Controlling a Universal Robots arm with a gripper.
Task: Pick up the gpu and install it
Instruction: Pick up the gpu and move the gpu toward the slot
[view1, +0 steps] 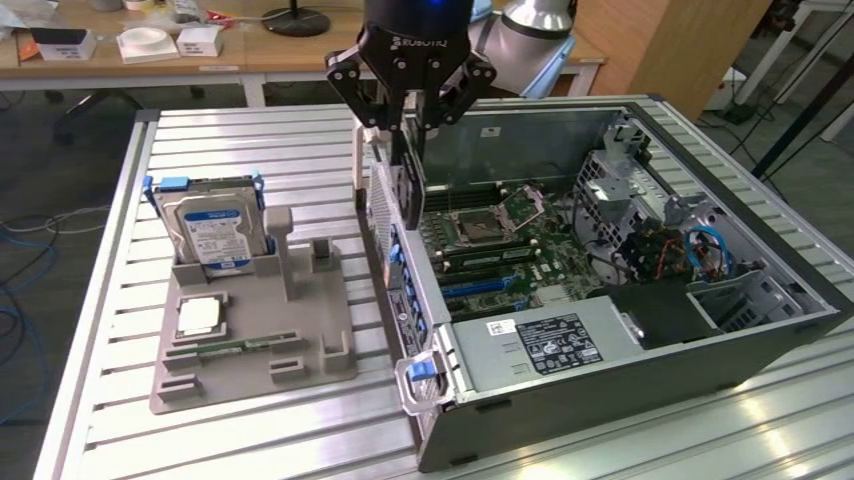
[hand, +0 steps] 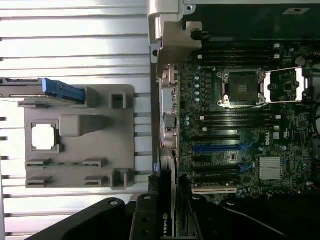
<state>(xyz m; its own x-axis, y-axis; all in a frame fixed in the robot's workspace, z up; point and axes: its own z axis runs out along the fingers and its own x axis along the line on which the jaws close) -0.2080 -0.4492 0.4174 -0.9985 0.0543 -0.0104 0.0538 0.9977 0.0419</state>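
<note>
The tool (view1: 407, 120) is gripping the gpu (view1: 398, 195) by its top edge, its jaws pinched narrowly onto the card. The gpu is hanging on edge, bracket side out, over the open computer case (view1: 747, 340) at its wall on the exterior view's left, above the motherboard (view1: 534, 250). A hard drive (view1: 211, 230) is standing in the grey holder (view1: 254, 365) on the table (view1: 240, 140).

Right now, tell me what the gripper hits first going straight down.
Likely the motherboard slots beside the case's rear wall; the graphics card held in the gripper hangs edge-down over them and would touch first. Depth is unclear.
</note>
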